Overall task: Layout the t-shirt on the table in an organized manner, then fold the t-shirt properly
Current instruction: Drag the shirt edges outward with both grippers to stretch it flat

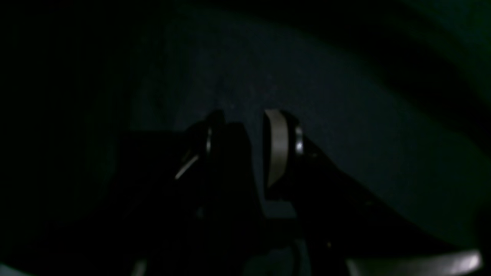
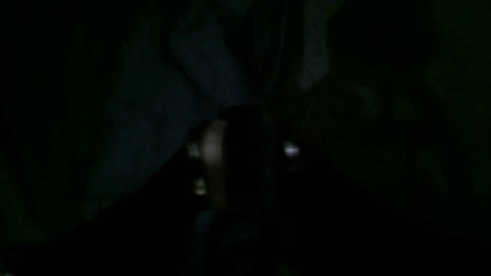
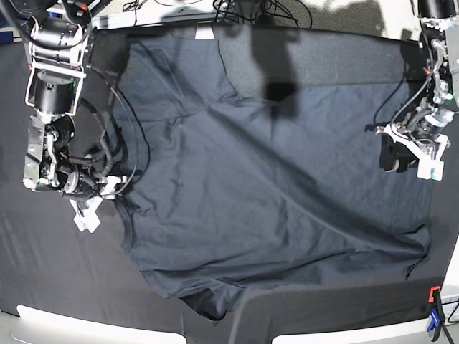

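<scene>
So basically everything here is dark on dark. The t-shirt [image 3: 265, 193] is a plain dark slate blue, no print, no stripes. The counter [image 3: 57, 272] under it is covered in black cloth, with a pale off-white rim along the near edge. Down in the corner there's a clamp [image 3: 434, 315], red on top and blue below. Both arms are black and grey metal; the right end effector [image 3: 87, 213] and the left end effector [image 3: 423, 163] have white brackets. Wrist views are nearly black, with only a pale beige finger pad [image 1: 277, 147] and murky blue fabric.
</scene>
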